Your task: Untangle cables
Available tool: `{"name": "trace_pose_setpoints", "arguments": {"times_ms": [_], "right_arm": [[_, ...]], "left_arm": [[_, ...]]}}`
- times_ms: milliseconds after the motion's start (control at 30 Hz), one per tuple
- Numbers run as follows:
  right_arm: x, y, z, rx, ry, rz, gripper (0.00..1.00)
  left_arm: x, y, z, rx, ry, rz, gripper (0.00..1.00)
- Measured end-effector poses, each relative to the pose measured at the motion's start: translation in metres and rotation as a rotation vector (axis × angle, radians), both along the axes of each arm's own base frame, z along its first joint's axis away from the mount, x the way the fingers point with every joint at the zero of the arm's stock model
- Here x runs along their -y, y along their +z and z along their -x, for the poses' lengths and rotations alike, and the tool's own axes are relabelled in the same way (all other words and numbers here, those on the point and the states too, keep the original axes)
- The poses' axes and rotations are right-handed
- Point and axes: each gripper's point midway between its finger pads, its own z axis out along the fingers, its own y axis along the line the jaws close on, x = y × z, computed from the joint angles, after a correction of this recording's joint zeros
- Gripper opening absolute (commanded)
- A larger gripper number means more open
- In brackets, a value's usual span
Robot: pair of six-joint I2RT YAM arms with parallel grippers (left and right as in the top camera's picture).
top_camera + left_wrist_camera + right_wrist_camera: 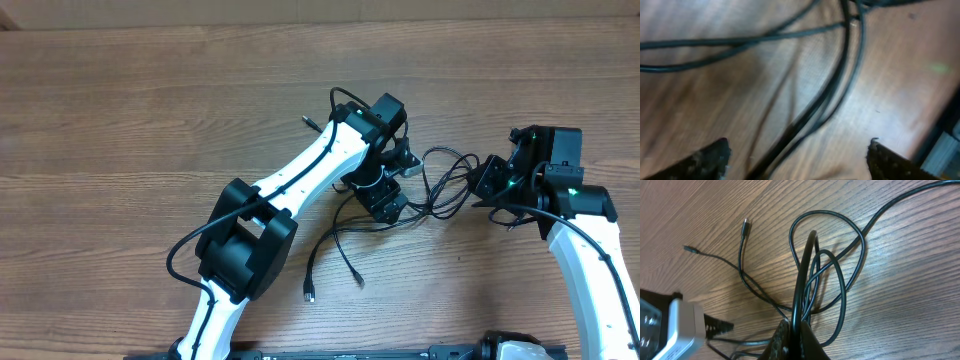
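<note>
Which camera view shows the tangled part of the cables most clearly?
The right wrist view: the cables are sharp, with loops, crossings and two plug ends visible. The overhead view shows them small, partly hidden by the left arm. The left wrist view shows only blurred strands.

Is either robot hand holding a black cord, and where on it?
The right hand pinches a cable mid-length, in a loop. The left hand is open, holding nothing.

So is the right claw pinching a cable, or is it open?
Shut: the right gripper pinches a black cable, which loops up from between its closed fingers.
</note>
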Motion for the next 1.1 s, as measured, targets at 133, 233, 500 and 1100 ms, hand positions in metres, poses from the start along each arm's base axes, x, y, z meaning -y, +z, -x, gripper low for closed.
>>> {"name": "trace_pose_setpoints", "arguments": {"times_ms": [133, 233, 500, 1100], "right_arm": [[0.0, 0.0, 0.0, -0.001, 0.0, 0.0, 0.04], [0.0, -0.001, 0.002, -0.008, -0.001, 0.001, 0.04], [0.041, -0.015, 0.015, -0.109, -0.23, 0.157, 0.04], [0.074, -0.006, 0.023, -0.121, -0.484, 0.311, 0.04]], "left_arm": [[0.003, 0.002, 0.004, -0.012, -0.027, 0.027, 0.04], [0.002, 0.0, -0.002, 0.016, -0.023, 0.016, 0.04], [-0.055, -0.014, -0.038, 0.157, 0.214, -0.306, 0.04], [-0.225, 0.143, -0.126, 0.175, 1.105, 0.026, 0.04]]}}
